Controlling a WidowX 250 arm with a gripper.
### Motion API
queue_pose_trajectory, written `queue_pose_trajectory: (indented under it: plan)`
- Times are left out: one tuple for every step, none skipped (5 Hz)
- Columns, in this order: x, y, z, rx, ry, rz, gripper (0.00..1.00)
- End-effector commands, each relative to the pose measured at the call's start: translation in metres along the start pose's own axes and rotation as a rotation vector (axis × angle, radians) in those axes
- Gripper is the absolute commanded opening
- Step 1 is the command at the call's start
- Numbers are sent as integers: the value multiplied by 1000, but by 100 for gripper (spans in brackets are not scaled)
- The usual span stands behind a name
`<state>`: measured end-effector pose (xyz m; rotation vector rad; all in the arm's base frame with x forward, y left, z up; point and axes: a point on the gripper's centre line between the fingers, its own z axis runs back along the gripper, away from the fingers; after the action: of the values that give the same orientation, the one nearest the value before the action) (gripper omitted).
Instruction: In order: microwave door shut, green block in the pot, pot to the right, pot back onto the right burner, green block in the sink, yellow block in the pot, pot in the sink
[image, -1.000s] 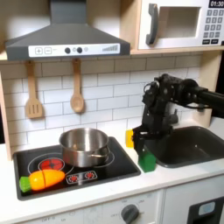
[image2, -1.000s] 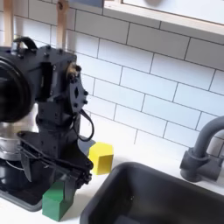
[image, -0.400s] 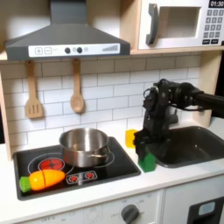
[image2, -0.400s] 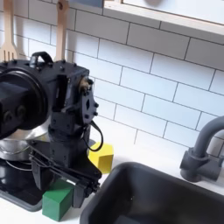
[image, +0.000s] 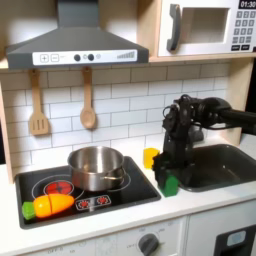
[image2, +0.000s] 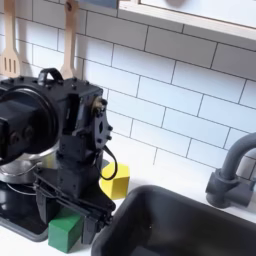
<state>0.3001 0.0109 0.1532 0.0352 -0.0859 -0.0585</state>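
Sitting on counter: green block (image2: 66, 231), small bright cube, beside sink (image2: 180, 222).

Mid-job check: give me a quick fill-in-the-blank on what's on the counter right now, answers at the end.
1. The microwave door is ____.
2. The pot sits on the stove and holds ____ blocks.
3. The green block lies on the counter between the stove and the ____.
4. The block behind the green one, nearer the tiled wall, is coloured ____.

Missing words: shut; no; sink; yellow.
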Motion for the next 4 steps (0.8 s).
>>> queue_pose_trajectory:
  plan:
    - [1, -3, -10, -18, 19, 3, 100]
    - [2, -1, -12, -23, 24, 11, 100]
    - [2, 1, -15, -24, 31, 10, 100]
    - [0, 5, -19, -27, 45, 17, 100]
